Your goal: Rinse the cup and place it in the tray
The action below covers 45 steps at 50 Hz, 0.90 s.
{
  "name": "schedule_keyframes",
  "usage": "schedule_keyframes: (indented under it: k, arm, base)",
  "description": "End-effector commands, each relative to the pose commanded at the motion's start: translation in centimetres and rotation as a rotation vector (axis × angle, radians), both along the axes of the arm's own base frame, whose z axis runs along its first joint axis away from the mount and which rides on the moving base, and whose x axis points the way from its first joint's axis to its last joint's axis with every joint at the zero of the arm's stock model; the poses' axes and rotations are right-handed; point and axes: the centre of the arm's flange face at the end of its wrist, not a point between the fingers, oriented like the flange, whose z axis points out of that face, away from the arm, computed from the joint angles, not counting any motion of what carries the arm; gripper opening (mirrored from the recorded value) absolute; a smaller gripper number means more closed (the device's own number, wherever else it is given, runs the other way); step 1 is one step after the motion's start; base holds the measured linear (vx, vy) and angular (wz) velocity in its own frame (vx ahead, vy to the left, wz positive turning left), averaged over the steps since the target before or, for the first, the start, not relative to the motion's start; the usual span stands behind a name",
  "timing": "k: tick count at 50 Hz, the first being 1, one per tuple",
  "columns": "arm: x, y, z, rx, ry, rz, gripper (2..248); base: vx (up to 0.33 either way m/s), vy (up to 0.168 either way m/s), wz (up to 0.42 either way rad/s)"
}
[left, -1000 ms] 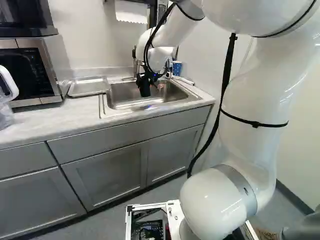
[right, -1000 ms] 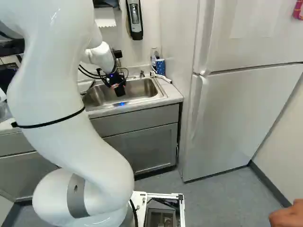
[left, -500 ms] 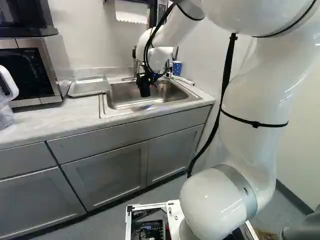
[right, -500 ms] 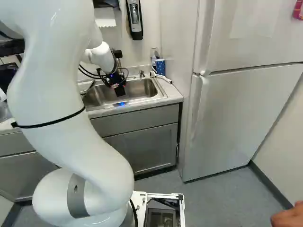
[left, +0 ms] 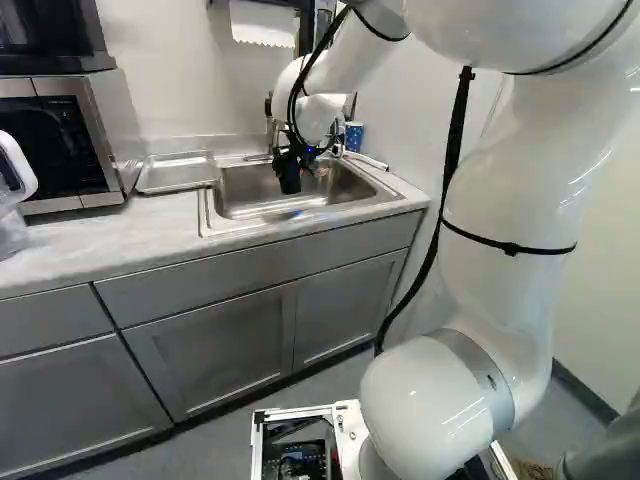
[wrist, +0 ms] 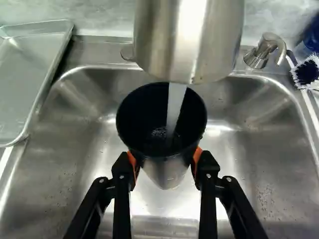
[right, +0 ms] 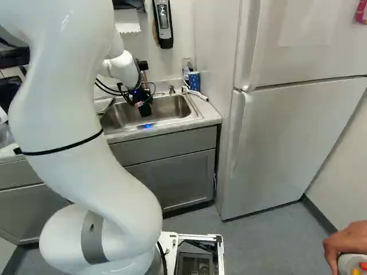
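Over the sink [left: 235, 195], at the end of my arm, my gripper [left: 290, 160] is small and dark in the left base view. In the wrist view the gripper [wrist: 165, 167] is shut on a black cup [wrist: 132, 124], an orange pad against each side. The cup's mouth faces the camera below the steel faucet [wrist: 189, 40], and a stream of water runs into it. Beside the sink on the counter lies the metal tray [wrist: 30, 74], with nothing on it. The cup's underside is hidden.
A soap pump [wrist: 264, 50] and a brush [wrist: 306, 72] are at the sink's back edge. The blue cup [right: 194, 81] stands in the back corner. A microwave [left: 60, 140] and a clear pitcher [left: 12, 225] are left of the tray. A hand [right: 344, 243] shows near the refrigerator [right: 287, 143].
The person's hand has come further into the right base view, now with a container under it. My arm and base show no clear movement.
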Motion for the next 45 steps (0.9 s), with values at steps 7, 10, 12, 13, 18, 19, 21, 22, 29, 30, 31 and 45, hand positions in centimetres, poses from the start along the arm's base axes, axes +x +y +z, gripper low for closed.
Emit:
schedule_keyframes:
  k: [7, 10, 12, 13, 18, 19, 21, 22, 29, 30, 31, 45]
  arm:
    - [0.0, 0.0, 0.0, 0.0, 0.0, 0.0, 121]
    - [0.0, 0.0, 0.0, 0.0, 0.0, 0.0, 121]
    - [0.0, 0.0, 0.0, 0.0, 0.0, 0.0, 121]
    - [0.0, 0.0, 0.0, 0.0, 0.0, 0.0, 121]
    - [0.0, 0.0, 0.0, 0.0, 0.0, 0.0, 121]
    - [0.0, 0.0, 0.0, 0.0, 0.0, 0.0, 121]
    - [0.0, 0.0, 0.0, 0.0, 0.0, 0.0, 121]
    - [0.0, 0.0, 0.0, 0.0, 0.0, 0.0, 121]
    - [0.0, 0.0, 0.0, 0.0, 0.0, 0.0, 121]
    - [0.0, 0.0, 0.0, 0.0, 0.0, 0.0, 121]
    - [0.0, 0.0, 0.0, 0.0, 0.0, 0.0, 121]
    - [0.0, 0.0, 0.0, 0.0, 0.0, 0.0, 121]
  base:
    - [0.0, 0.0, 0.0]
    - [0.0, 0.0, 0.0]
    - [0.0, 0.0, 0.0]
    - [0.0, 0.0, 0.0]
    - [0.0, 0.0, 0.0]
    - [0.0, 0.0, 0.0]
    - [0.0, 0.0, 0.0]
    - [0.0, 0.0, 0.0]
    - [0.0, 0.0, 0.0]
    - [0.0, 0.0, 0.0]
    - [0.0, 0.0, 0.0]
    - [0.0, 0.0, 0.0]
